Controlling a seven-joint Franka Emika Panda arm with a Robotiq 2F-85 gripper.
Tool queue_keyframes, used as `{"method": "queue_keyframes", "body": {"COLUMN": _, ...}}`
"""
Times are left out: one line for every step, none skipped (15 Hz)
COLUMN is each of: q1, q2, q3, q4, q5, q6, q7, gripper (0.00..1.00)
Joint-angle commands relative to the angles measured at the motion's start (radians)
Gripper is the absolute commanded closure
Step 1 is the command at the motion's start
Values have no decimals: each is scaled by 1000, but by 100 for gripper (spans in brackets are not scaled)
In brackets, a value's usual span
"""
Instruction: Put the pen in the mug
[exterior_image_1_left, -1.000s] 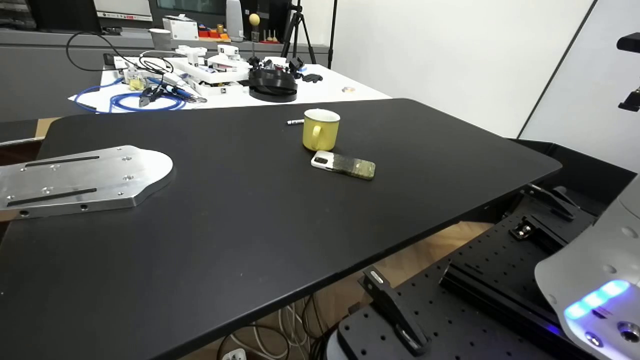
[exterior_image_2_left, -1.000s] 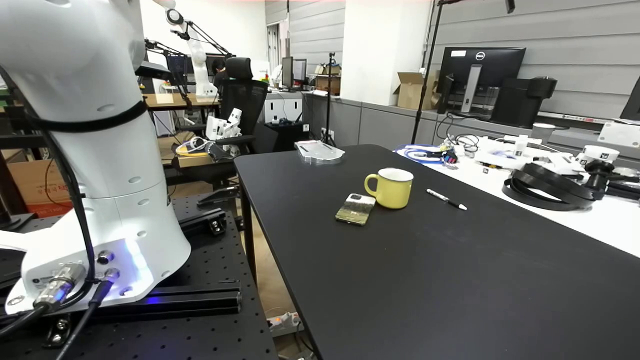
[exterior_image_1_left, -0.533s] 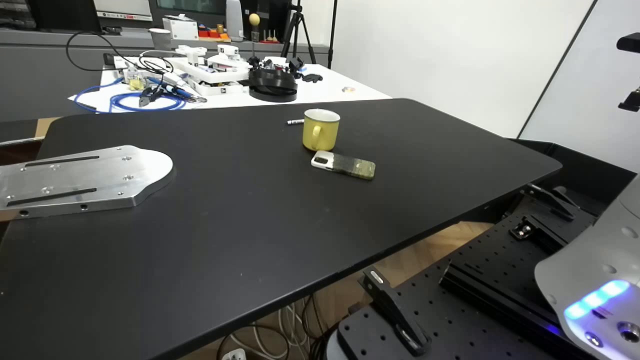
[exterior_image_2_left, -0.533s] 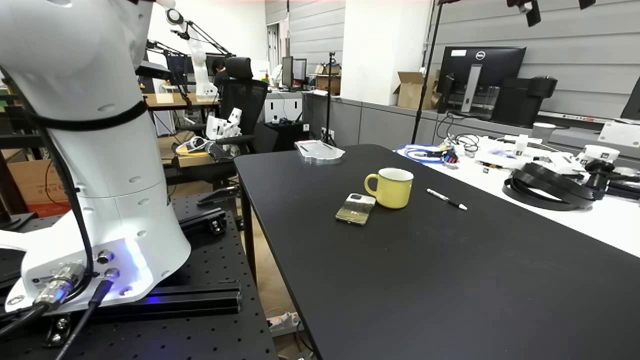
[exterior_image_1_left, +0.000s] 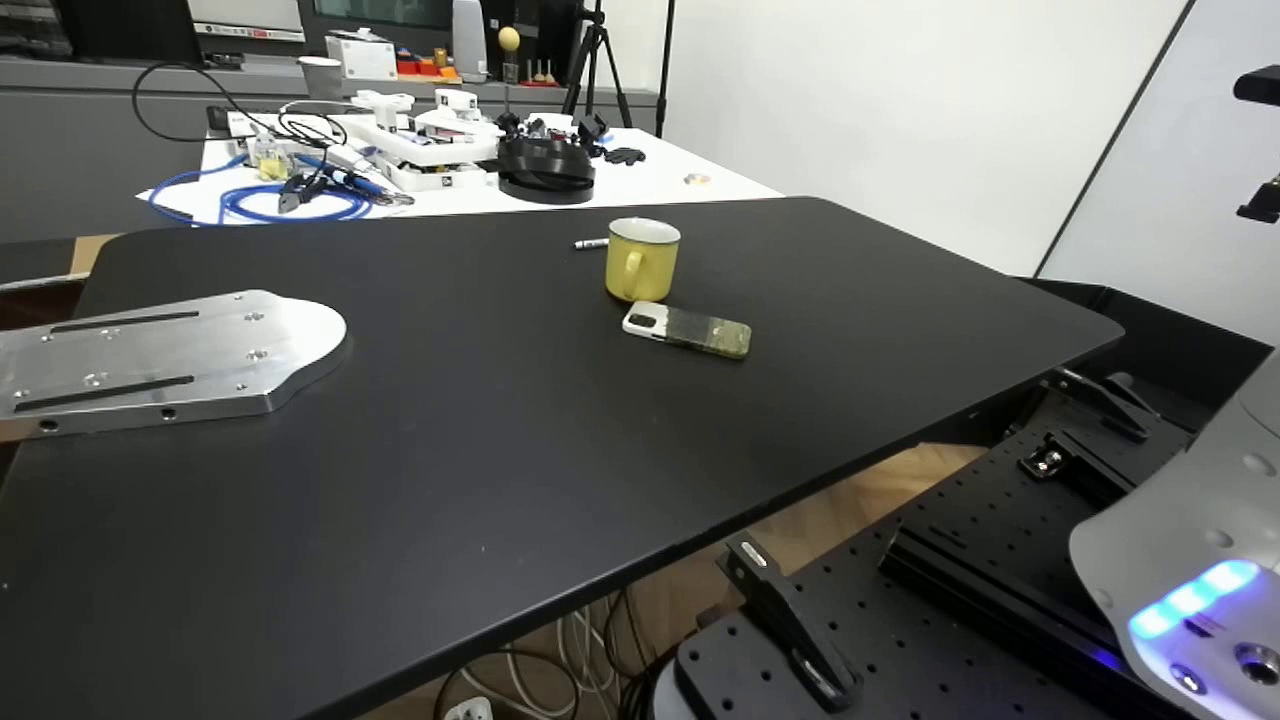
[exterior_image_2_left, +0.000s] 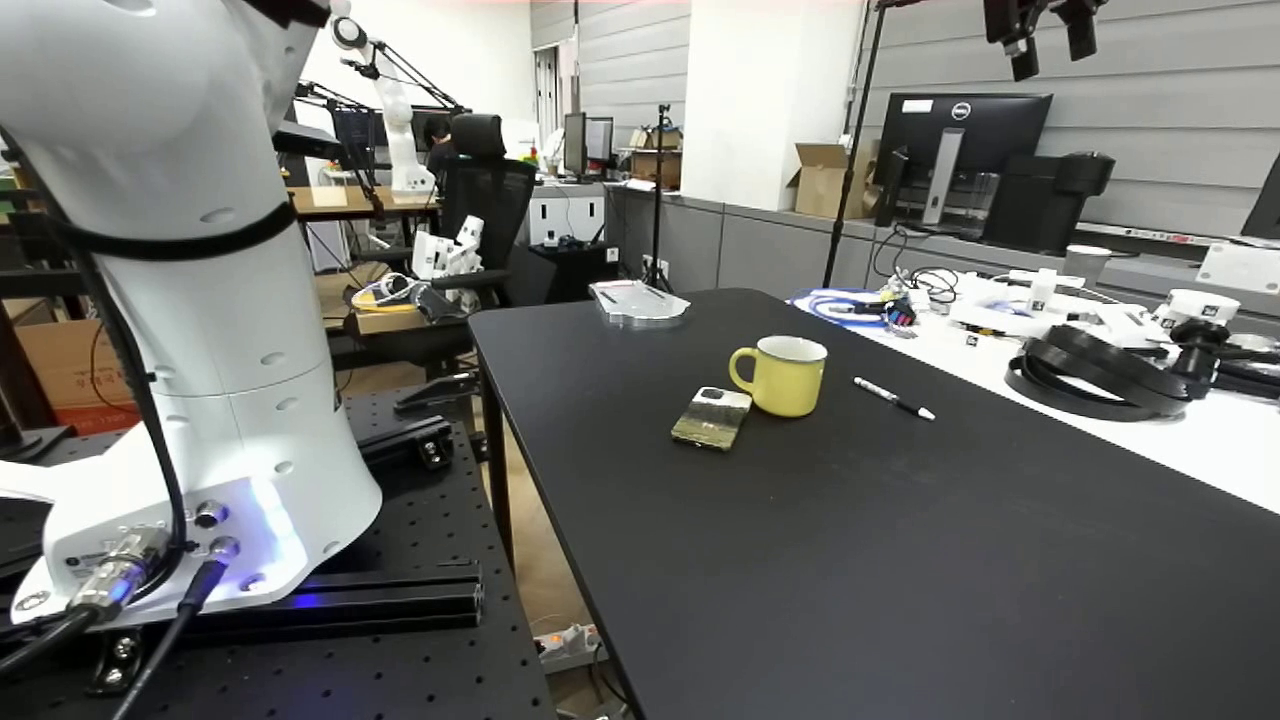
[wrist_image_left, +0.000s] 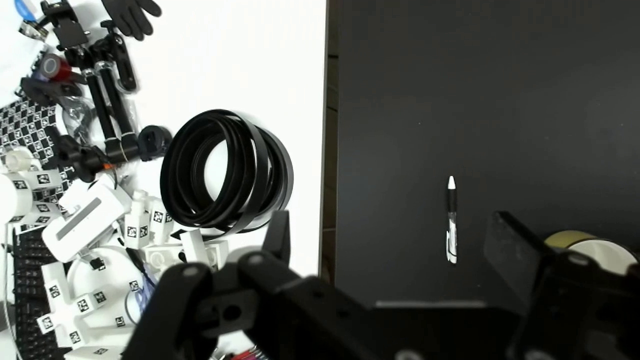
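Observation:
The pen, white with a black grip, lies flat on the black table in an exterior view (exterior_image_2_left: 893, 398). It also shows in the wrist view (wrist_image_left: 451, 220), and in an exterior view (exterior_image_1_left: 591, 243) it is partly hidden behind the mug. The yellow mug stands upright near the pen in both exterior views (exterior_image_1_left: 648, 270) (exterior_image_2_left: 788, 380). In the wrist view the mug (wrist_image_left: 565, 238) is partly hidden behind the right finger. My gripper (wrist_image_left: 389, 220) is open and empty, high above the table. Its fingertips (exterior_image_2_left: 1054, 55) show at the top of an exterior view. In the wrist view the pen lies between the fingers, closer to the right one.
A phone (exterior_image_1_left: 688, 330) lies against or very close to the mug, also seen in an exterior view (exterior_image_2_left: 712, 418). A metal plate (exterior_image_1_left: 170, 355) lies at a table end. A white table (wrist_image_left: 280, 60) with a black coiled strap (wrist_image_left: 227, 170) and white parts adjoins the black table.
My gripper has come down into the top of an exterior view and then shifted left and lower there. The pen, mug and phone have not moved.

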Motion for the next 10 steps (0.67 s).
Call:
{"method": "queue_keyframes", "body": {"q1": -1, "q2": 1, "q3": -1, "q4": -1, "q5": 0, "q6": 0, "q7": 0, "gripper": 0}}
{"method": "queue_keyframes", "body": {"q1": -2, "q2": 1, "q3": -2, "q4": -1, "q5": 0, "q6": 0, "q7": 0, "gripper": 0}}
{"method": "queue_keyframes", "body": {"q1": -3, "q2": 1, "q3": -2, "q4": -1, "q5": 0, "q6": 0, "q7": 0, "gripper": 0}}
{"method": "queue_keyframes", "body": {"q1": -4, "q2": 1, "q3": -2, "q4": -1, "q5": 0, "q6": 0, "q7": 0, "gripper": 0}}
{"method": "queue_keyframes", "body": {"q1": -4, "q2": 1, "q3": -2, "q4": -1, "q5": 0, "q6": 0, "q7": 0, "gripper": 0}}
{"method": "queue_keyframes", "body": {"q1": -4, "q2": 1, "q3": -2, "q4": -1, "q5": 0, "q6": 0, "q7": 0, "gripper": 0}}
{"method": "queue_keyframes", "body": {"q1": -4, "q2": 1, "q3": -2, "q4": -1, "q5": 0, "q6": 0, "q7": 0, "gripper": 0}}
{"method": "queue_keyframes", "body": {"q1": -4, "q2": 1, "q3": -2, "q4": -1, "q5": 0, "q6": 0, "q7": 0, "gripper": 0}}
{"method": "queue_keyframes", "body": {"q1": -7, "q2": -1, "q3": 1, "q4": -24, "q5": 5, "q6": 11, "q7": -1, "gripper": 0}}
{"method": "queue_keyframes", "body": {"q1": -13, "q2": -3, "q3": 7, "q4": -69, "q5": 14, "q6": 47, "q7": 2, "gripper": 0}}
